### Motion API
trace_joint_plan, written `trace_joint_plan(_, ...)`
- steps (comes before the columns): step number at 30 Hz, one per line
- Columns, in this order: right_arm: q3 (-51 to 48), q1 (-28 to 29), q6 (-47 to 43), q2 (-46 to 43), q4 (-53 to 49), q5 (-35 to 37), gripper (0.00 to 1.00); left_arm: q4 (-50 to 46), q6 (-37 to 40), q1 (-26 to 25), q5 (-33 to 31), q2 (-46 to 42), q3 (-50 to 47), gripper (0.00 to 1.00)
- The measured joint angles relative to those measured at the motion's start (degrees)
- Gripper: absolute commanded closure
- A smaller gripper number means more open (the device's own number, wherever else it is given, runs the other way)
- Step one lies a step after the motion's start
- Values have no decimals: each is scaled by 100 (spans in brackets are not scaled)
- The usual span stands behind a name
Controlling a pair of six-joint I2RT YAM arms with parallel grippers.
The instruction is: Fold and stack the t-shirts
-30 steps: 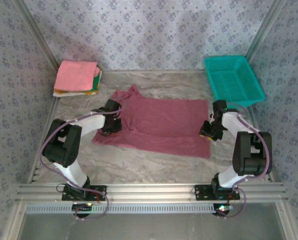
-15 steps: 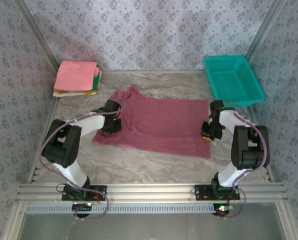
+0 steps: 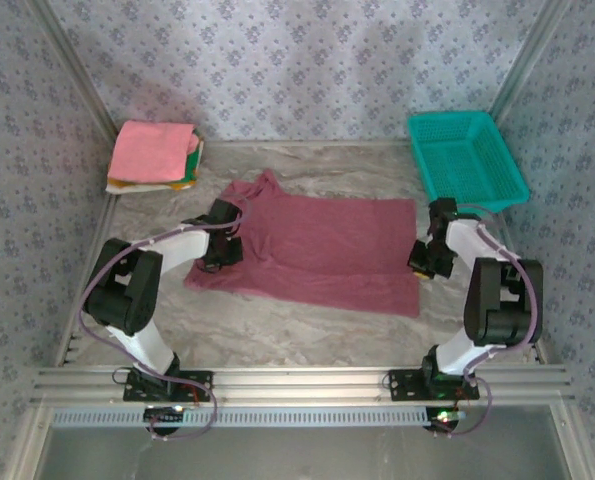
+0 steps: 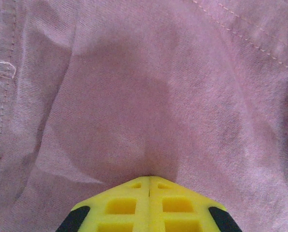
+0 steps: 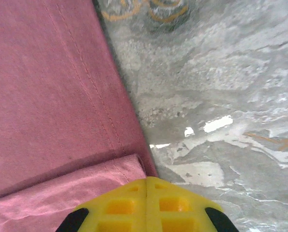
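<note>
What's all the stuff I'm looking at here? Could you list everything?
maroon t-shirt: one, dark red, spread flat mid-table
folded shirts: one stack, pink on top, yellow-green and white beneath, far left corner
basket: one, teal mesh, far right corner
table: one, grey marbled
walls: grey-blue patterned, around the table
left arm, right arm: two, white and black, near edge
left claw: yellow, shut on the t-shirt's left side
right claw: yellow, shut on its right hem
</note>
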Motion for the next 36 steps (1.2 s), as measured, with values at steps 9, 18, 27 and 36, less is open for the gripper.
trace_joint_plan(9, 2, -138, -61, -46, 87, -225, 82, -2, -4, 28, 44, -2, 0, 100)
trace_joint_plan(18, 614, 1187, -83, 337, 468, -490, 87, 236, -247, 48, 61, -219, -328, 100)
trace_joint_plan(27, 929, 1626, 214, 1484, 962, -739, 89, -111, -861, -76, -42, -1307, -1316, 100)
trace_joint_plan(36, 866, 1567, 372, 1462, 1191, -861, 90, -1541, -525, 15, -291, -1414, -28, 73)
